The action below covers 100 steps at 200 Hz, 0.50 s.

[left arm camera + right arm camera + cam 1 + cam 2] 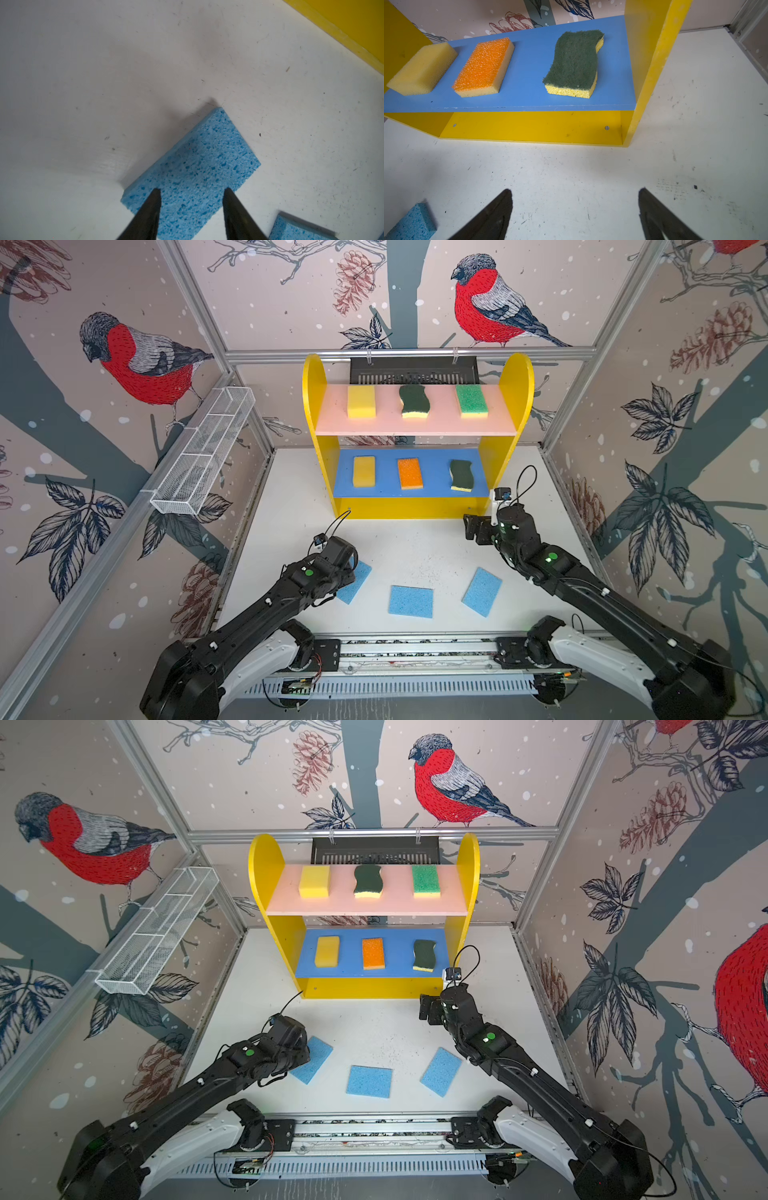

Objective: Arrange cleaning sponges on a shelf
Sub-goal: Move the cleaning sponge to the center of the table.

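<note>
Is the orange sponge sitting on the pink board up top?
No, the orange sponge lies on the blue middle board, between a yellow sponge and a dark-green wavy sponge.

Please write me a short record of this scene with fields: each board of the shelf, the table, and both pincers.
Shelf: stands at the back of the table
Pink board: upper yellow sponge, upper wavy sponge, bright-green sponge
Blue board: lower yellow sponge, orange sponge, lower wavy sponge
Table: left blue sponge, middle blue sponge, right blue sponge, all lying flat
Left pincer: half open and closing, over the left blue sponge
Right pincer: open, empty, in front of the shelf
</note>
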Each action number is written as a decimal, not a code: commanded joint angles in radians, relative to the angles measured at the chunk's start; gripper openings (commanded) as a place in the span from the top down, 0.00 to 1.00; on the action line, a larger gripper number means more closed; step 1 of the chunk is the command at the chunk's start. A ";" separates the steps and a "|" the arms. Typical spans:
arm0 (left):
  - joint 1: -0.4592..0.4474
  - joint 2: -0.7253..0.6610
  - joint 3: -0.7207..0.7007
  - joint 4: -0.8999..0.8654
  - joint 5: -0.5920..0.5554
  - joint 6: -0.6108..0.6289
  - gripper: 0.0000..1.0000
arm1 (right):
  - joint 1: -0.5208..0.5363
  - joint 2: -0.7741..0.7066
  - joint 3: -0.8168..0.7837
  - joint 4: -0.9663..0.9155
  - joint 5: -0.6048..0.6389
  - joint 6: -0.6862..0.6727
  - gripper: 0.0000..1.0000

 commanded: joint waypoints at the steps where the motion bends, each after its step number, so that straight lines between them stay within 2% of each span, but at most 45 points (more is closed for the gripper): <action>1: 0.007 -0.033 -0.001 -0.050 -0.096 -0.080 0.63 | -0.003 -0.004 -0.013 0.052 -0.037 0.012 0.06; 29: 0.064 -0.063 -0.006 -0.069 -0.119 -0.107 0.74 | -0.006 0.001 -0.019 0.065 -0.062 0.005 0.06; 37: 0.075 -0.064 -0.009 -0.077 -0.127 -0.122 0.85 | -0.008 0.002 -0.019 0.066 -0.068 0.001 0.06; 44: 0.081 -0.064 -0.013 -0.088 -0.135 -0.140 1.00 | -0.008 0.004 -0.019 0.069 -0.073 -0.002 0.06; 100: 0.149 -0.072 -0.089 -0.095 -0.100 -0.231 1.00 | -0.021 0.003 -0.030 0.101 -0.122 0.004 0.06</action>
